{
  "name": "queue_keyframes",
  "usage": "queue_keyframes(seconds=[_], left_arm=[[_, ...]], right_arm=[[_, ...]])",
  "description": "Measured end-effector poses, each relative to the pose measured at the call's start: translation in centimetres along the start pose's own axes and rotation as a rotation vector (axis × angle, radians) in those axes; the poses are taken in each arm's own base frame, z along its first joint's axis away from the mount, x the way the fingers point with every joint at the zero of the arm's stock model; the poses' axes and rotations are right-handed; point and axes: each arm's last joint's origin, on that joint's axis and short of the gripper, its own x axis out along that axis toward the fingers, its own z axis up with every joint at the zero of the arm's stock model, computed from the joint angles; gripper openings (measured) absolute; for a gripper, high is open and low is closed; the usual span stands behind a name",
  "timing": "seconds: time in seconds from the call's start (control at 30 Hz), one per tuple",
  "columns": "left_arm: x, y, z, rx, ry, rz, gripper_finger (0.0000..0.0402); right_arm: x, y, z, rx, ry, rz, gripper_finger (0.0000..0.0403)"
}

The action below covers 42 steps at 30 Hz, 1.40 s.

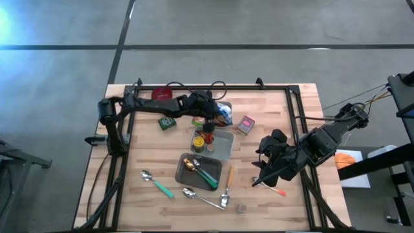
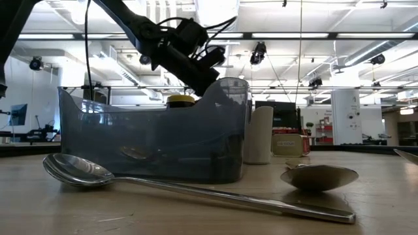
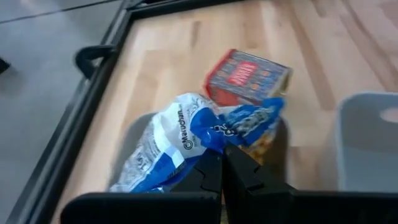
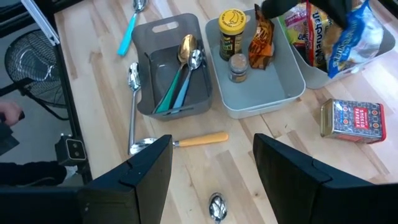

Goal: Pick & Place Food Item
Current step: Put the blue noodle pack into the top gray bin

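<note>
Starting at the near edge of the surface and passing a loose metal spoon point(image 1: 202, 197) and a green-handled spoon point(image 1: 157, 183), both lying flat. Hovering off to the right, spread apart and gripping nothing (the right fingers point(image 4: 143, 174), well clear of everything). Moving on past the cutlery tray point(image 1: 183, 176), then the grey food tray point(image 1: 228, 147) with a yellow-lidded jar point(image 1: 198, 140) standing upright inside. Arriving farther back at the left fingers point(image 3: 208, 177), shut on nothing in front of the noodle packet point(image 3: 180, 140), which lies in the far grey bin point(image 4: 311, 73). Running crosswise to those fingers with its long axis, pointing its blue end toward the red tin point(image 3: 247, 76) and its white end away from it. Ending at that tin, resting on the surface just beyond the packet.
</note>
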Motion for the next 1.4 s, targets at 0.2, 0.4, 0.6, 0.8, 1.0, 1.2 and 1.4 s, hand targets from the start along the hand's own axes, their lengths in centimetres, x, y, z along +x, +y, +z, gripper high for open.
queue_keyframes(seconds=[0.2,0.4,0.6,0.8,1.0,1.2,1.4], left_arm=[[0.1,-0.7,0.0,0.038,0.017,-0.026,0.0],[-0.1,-0.5,0.0,0.071,0.053,0.017,0.0],[-0.3,-0.6,0.5,0.275,0.079,0.068,0.0],[-0.8,-0.5,1.6,0.397,0.059,0.076,0.0],[-1.7,-0.1,2.8,0.545,0.042,0.091,0.0],[-1.5,-0.7,1.6,0.599,0.136,-0.002,0.0],[-1.2,-1.1,0.8,0.597,0.132,-0.006,0.0]], right_arm=[[0.0,0.1,0.0,0.006,-0.001,0.007,0.0221],[0.0,0.1,-0.1,0.018,0.0,0.01,0.0221],[-0.2,0.3,-0.3,0.014,0.004,0.017,0.0221],[-0.3,0.5,-0.5,0.01,0.004,0.025,0.0221],[-0.2,0.5,-0.5,0.009,0.003,0.027,0.0221],[-0.2,0.5,-0.5,0.008,0.003,0.026,0.0221],[-0.2,0.5,-0.5,0.004,0.002,0.027,0.0221]])
